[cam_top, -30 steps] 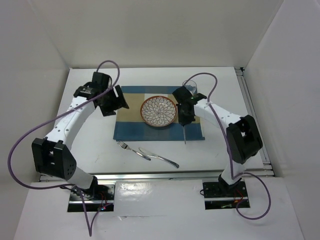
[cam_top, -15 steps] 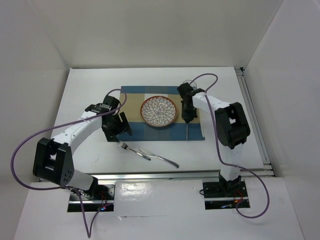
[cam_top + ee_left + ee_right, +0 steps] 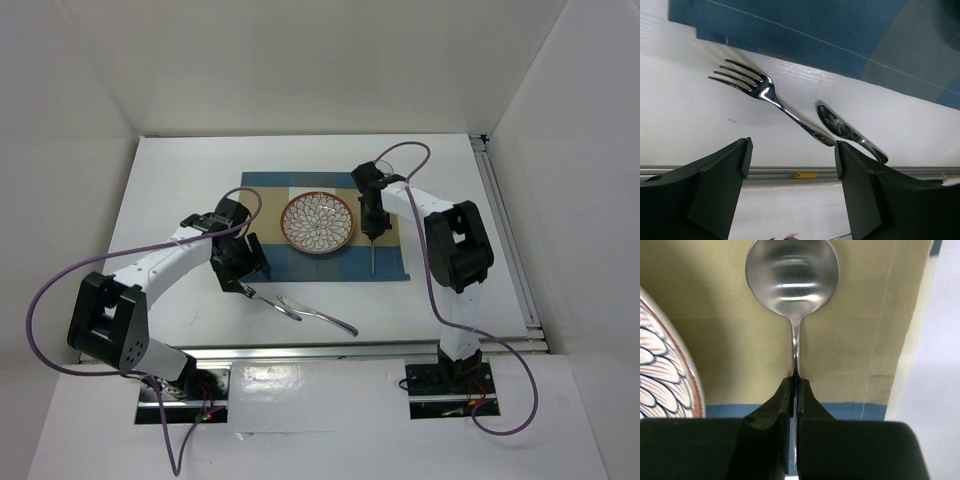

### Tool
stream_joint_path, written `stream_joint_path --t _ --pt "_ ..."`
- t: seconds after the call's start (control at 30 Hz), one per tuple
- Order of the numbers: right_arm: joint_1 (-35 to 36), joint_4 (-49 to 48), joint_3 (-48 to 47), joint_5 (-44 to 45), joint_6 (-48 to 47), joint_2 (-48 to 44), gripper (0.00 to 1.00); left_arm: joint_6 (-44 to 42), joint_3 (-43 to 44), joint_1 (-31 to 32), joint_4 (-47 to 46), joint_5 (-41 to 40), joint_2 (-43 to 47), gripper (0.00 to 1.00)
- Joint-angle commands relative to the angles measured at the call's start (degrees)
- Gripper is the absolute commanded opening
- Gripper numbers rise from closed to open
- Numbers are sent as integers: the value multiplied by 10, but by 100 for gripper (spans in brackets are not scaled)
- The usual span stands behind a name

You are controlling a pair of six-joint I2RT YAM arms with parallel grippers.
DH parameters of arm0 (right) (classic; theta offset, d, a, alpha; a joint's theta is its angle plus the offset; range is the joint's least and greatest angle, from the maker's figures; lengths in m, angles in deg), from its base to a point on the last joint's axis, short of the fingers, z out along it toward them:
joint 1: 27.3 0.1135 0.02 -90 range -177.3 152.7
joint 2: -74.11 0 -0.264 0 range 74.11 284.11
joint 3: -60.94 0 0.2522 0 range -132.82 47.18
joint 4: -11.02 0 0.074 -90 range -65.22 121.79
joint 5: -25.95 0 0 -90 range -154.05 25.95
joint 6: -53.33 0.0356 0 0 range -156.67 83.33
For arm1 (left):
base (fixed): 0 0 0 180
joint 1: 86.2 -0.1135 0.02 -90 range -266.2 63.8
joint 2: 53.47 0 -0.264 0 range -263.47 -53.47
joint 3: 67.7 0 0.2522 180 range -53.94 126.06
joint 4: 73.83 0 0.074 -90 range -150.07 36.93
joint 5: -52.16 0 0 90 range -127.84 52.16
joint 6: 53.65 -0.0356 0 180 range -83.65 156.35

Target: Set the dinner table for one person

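Top view: the white worktop (image 3: 180,190) fills the middle, with the arm bases at its near edge. A blue-and-tan placemat (image 3: 300,268) lies at its centre and carries a patterned plate (image 3: 317,222). The right claw (image 3: 373,232) sits just right of the plate, holding a spoon (image 3: 373,258). The left claw (image 3: 243,283) hangs near the placemat's near-left corner, over one end of a fork (image 3: 275,303). A knife (image 3: 330,320) lies beside the fork, toward the near edge.

Left wrist: the left claw (image 3: 792,150) is spread wide above the bare worktop (image 3: 690,120). The fork (image 3: 767,95) and knife (image 3: 850,132) lie just off the placemat (image 3: 805,30).

Right wrist: the right claw (image 3: 795,387) is pinched narrow on the handle of the spoon (image 3: 792,280). The spoon's bowl is over the placemat's (image 3: 860,315) tan square, with the plate's (image 3: 660,370) rim at the left.
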State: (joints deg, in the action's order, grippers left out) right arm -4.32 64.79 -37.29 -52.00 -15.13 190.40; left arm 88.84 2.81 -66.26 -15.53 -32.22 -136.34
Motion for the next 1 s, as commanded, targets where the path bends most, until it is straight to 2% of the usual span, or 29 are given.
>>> stream_joint_path --t 0.0,0.17,0.2,0.23,0.33,0.37,0.4,0.5,0.6,0.8,0.97 --pt "-2 -25 -30 8 -13 10 0 14 -6 14 -1 12 -12 84" --pt "10 -30 -35 2 -19 10 0 26 -11 25 -8 17 -25 84" --pt "10 -22 -35 2 -12 16 3 31 -19 25 -8 18 -25 84" --pt "10 -17 -35 2 -12 16 13 38 -24 25 -15 12 -25 84" --pt "16 -12 -35 15 -7 16 33 44 -38 30 -30 12 -39 84" --pt "22 -6 -35 23 -7 16 50 52 -38 30 -30 12 -44 84" --pt "22 -5 -35 23 -7 7 57 57 -45 30 -37 12 -50 83" --pt "22 0 -35 29 -7 -16 66 93 -74 30 -69 -4 -40 76" --pt "22 6 -30 29 -7 -32 66 118 -88 37 -86 -4 -26 74" --pt "28 25 -18 34 -2 -58 67 150 -60 62 -86 3 -84 71" --pt "33 44 -7 40 -2 -97 67 170 -60 67 -86 -11 -84 65"
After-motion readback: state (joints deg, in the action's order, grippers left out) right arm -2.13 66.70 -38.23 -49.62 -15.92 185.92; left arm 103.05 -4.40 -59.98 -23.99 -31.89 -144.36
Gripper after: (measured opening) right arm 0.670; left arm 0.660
